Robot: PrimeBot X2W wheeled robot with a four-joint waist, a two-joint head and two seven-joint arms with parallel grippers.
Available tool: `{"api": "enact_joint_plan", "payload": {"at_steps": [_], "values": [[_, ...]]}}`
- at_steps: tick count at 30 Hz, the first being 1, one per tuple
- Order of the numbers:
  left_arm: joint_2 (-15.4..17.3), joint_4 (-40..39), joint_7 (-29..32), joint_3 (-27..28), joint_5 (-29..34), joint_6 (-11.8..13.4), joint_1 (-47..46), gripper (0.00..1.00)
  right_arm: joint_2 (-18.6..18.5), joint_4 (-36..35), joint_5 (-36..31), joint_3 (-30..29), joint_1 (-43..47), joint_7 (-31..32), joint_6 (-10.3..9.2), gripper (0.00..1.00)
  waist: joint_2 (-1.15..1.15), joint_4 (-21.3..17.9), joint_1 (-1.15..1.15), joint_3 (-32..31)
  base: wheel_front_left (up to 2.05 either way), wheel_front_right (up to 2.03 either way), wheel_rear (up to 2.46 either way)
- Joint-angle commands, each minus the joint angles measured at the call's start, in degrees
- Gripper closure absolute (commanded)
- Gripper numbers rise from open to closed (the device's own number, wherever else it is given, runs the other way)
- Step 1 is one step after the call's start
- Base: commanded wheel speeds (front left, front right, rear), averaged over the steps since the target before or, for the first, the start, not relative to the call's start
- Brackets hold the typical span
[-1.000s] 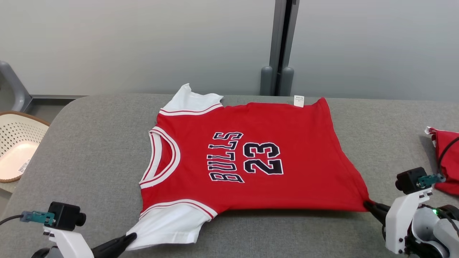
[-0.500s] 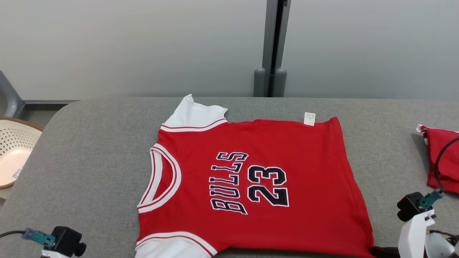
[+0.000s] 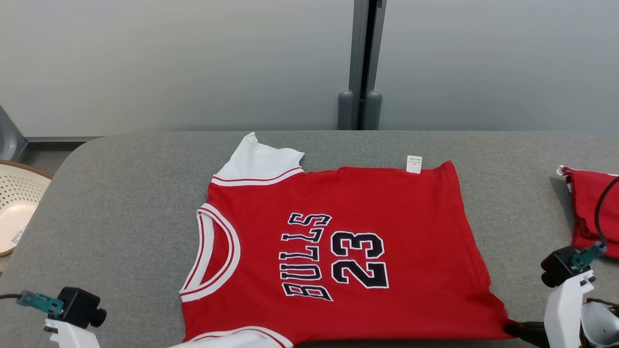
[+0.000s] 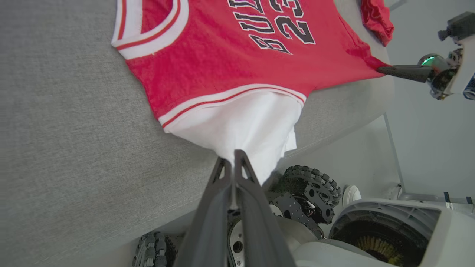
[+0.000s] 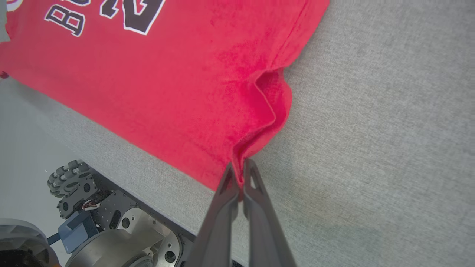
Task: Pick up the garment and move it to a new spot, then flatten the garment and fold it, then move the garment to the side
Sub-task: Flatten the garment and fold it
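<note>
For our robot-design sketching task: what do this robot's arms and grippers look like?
The left gripper and right gripper each have two long, slim dark grey fingers with triangular cut-outs near the tips. Each wrist's white bracket carries a black camera with a teal plug and black cable. A green light glows on the right wrist.

You're looking at a red garment — white sleeves, black white-edged lettering — lying on a grey surface.

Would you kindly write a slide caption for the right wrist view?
Right gripper pinches a bunched hem corner of the red jersey on the grey surface.
</note>
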Motion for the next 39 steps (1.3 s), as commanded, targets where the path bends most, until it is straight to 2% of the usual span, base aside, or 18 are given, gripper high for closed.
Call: {"api": "enact_joint_plan", "payload": {"at_steps": [1, 13, 24, 34, 39], "values": [[-0.5, 0.5, -0.3, 0.5, 0.6, -0.1, -0.9, 1.0, 0.4, 0.5, -0.9, -0.2, -0.1, 0.9, -0.04, 1.0, 0.0, -0.1, 0.0, 0.0, 0.0, 0.0, 0.0], [-2.4, 3.7, -2.0, 2.9, 4.0, -0.1, -5.6, 1.0, 4.9, 3.3, -3.1, -4.3, -4.1, 2.8, -0.05, 1.0, 0.0, -1.7, 0.0, 2.3, 0.0, 0.0, 0.0], [-6.3, 7.4, -2.6, 4.0, 9.2, -0.1, -13.3, 1.0, 9.6, 7.4, -7.2, -6.5, -10.7, 2.2, -0.04, 1.0, 0.0, -2.6, 0.0, 7.8, 0.0, 0.0, 0.0], [-10.7, 13.3, -4.2, 3.0, 13.5, -0.1, -20.3, 1.0, 12.4, 10.3, -9.1, -6.1, -13.4, 0.5, -0.04, 1.0, 0.0, -3.2, 0.0, 10.9, 0.0, 0.0, 0.0], [-11.9, 15.1, -3.9, 1.1, 14.5, -0.1, -22.3, 1.0, 13.1, 10.8, -10.2, -5.6, -14.6, -1.5, -0.04, 1.0, 0.0, -3.7, 0.0, 11.8, 0.0, 0.0, 0.0]]}}
